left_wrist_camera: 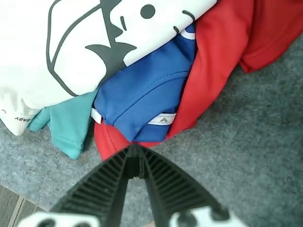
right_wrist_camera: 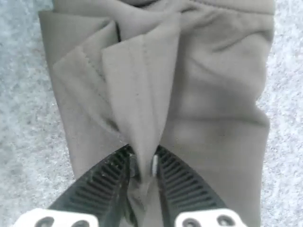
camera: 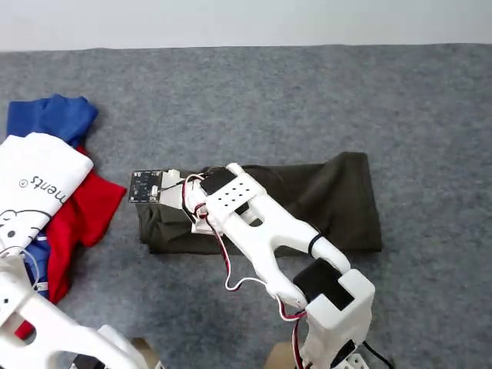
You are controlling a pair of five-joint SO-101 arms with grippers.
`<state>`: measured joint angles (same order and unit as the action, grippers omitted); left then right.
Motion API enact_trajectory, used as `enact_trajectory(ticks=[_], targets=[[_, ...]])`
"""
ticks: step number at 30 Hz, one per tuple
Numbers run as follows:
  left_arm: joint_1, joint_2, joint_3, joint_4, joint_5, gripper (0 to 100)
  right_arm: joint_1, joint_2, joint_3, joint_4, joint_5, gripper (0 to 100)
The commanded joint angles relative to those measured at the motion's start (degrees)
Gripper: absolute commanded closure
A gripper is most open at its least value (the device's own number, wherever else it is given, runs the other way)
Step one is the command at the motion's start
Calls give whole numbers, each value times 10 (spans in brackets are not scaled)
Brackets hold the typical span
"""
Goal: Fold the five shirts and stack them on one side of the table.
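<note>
Olive shirt [camera: 338, 200], folded into a long band, lies mid-table on the grey mat [camera: 269, 92], its 9 o'clock end pinched by the right gripper [right_wrist_camera: 142, 163]. Toward 9 o'clock the left gripper [left_wrist_camera: 136, 151], clamped together on nothing, hangs just beside the heaped white shirt [camera: 38, 181], red shirt [camera: 88, 207], blue shirt [camera: 58, 115] and teal shirt [left_wrist_camera: 68, 125].

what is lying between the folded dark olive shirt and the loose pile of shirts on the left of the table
Nothing visible. A strip of grey felt table cover separates the dark olive shirt from the red shirt at the pile's edge. The right gripper is shut on a fold of it.
</note>
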<state>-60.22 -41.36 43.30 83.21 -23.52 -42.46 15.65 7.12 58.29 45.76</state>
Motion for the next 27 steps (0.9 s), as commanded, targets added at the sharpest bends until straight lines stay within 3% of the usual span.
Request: enact_trajectory(ticks=[1, 5, 11, 15, 21, 27], targets=[[1, -11, -3, -11, -1, 996, 14, -3, -35, -4, -8, 834], [2, -11, -3, -11, -1, 996, 31, -2, -53, -6, -63, 770], [4, -11, -3, -11, -1, 996, 60, 13, -76, -18, -75, 768], [4, -10, -2, -11, -1, 996, 30, -7, -101, 52, -75, 774], [4, -10, -2, -11, -1, 996, -40, -30, -107, 140, -76, 984], [4, -10, -2, -11, 0, 996, -73, 6, -108, 131, -76, 989]])
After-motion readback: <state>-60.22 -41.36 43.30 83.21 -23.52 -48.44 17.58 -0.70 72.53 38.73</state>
